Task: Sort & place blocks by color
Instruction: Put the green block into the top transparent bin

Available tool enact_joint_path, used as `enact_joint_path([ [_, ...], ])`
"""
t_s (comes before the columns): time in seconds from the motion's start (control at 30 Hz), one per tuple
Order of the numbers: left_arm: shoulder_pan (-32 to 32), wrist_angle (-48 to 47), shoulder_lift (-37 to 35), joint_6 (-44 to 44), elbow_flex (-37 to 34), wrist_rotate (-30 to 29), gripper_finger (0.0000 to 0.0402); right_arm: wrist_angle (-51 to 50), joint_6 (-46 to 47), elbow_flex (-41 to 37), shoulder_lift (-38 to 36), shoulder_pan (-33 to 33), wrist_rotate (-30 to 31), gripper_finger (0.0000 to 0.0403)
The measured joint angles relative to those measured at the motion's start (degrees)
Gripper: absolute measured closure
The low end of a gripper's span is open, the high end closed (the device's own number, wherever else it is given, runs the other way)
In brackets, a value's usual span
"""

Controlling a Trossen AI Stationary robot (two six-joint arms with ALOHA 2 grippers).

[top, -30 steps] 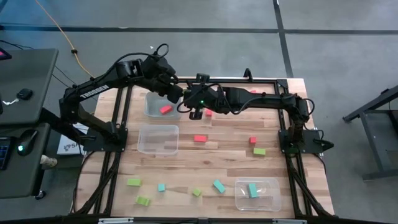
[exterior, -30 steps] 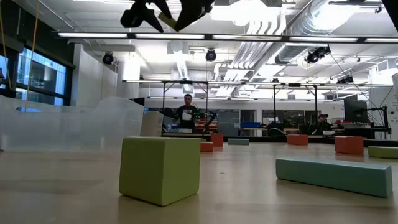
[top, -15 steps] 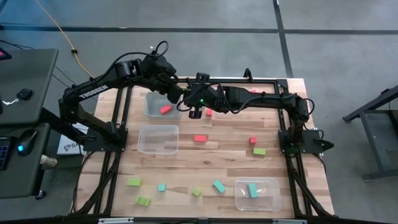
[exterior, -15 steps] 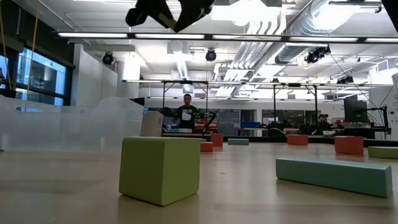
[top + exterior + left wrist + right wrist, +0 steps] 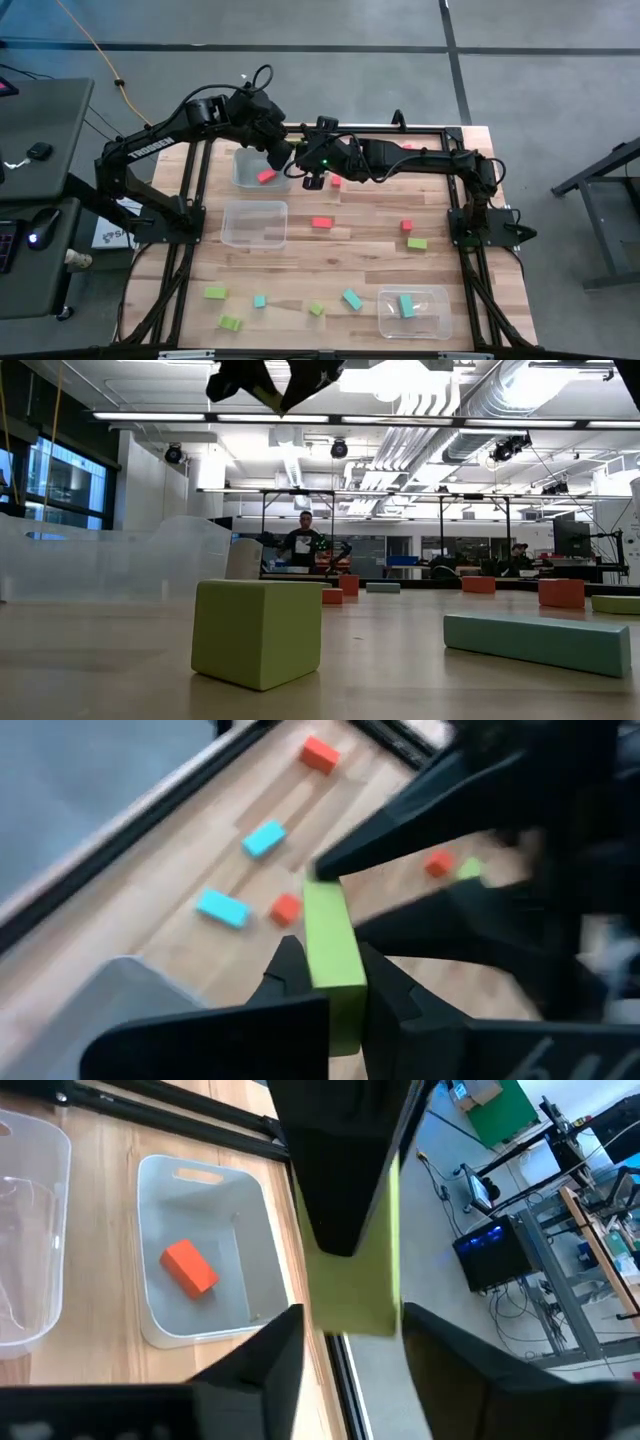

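Note:
A lime green bar block (image 5: pixel 330 945) hangs in the air between my two grippers, beside the far-left tub's (image 5: pixel 245 172) right rim. My left gripper (image 5: pixel 325 960) is shut on its near end. My right gripper (image 5: pixel 352 1325) is open, its fingers close on either side of the bar's other end (image 5: pixel 350 1295). In the high view the two grippers meet at the table's far middle, left gripper (image 5: pixel 282 152) and right gripper (image 5: pixel 302 160). A red block (image 5: pixel 266 176) lies on that tub's floor. My left gripper pinches the bar's two long sides (image 5: pixel 338 982) between its two fingers, at one end. The fingers slant down from the table's left and lie along the bar. The bar sticks out ahead of them, lifted clear of the table. My right gripper: I cannot tell whether its fingers (image 5: pixel 280 1345) touch the bar.
A clear tub (image 5: pixel 255 225) stands left of centre, and a tub (image 5: pixel 430 300) with a teal block (image 5: pixel 406 306) at the near right. Loose red (image 5: pixel 321 222), green (image 5: pixel 417 243) and teal (image 5: pixel 352 298) blocks lie scattered over the table's middle and near part.
My left gripper has shut on the green bar's end and rolled a little about its own axis. Both arms have stayed in place, and the bar has stayed in the air between them.

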Motion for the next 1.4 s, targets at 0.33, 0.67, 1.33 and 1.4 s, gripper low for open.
enact_joint_path([
  [0.33, 0.04, -8.04, 0.00, 5.76, -0.02, -0.94, 0.0401, -0.48, -0.13, 0.00, -0.25, 2.37, 4.78, 0.0162],
  [0.67, -2.75, -20.34, 0.00, 8.42, -0.02, -5.63, 0.0401, -5.31, 2.47, 2.88, -0.92, 3.45, 13.67, 0.0160],
  [1.33, -16.24, -19.88, -2.01, -0.01, -15.60, -5.62, 0.0401, -34.82, 28.62, 2.89, -0.92, -0.90, 5.99, 0.0160],
  [1.4, -17.03, -18.91, -2.16, -1.56, -18.10, -4.97, 0.0401, -34.81, 28.57, 2.89, -0.90, -1.07, 5.99, 0.0160],
])
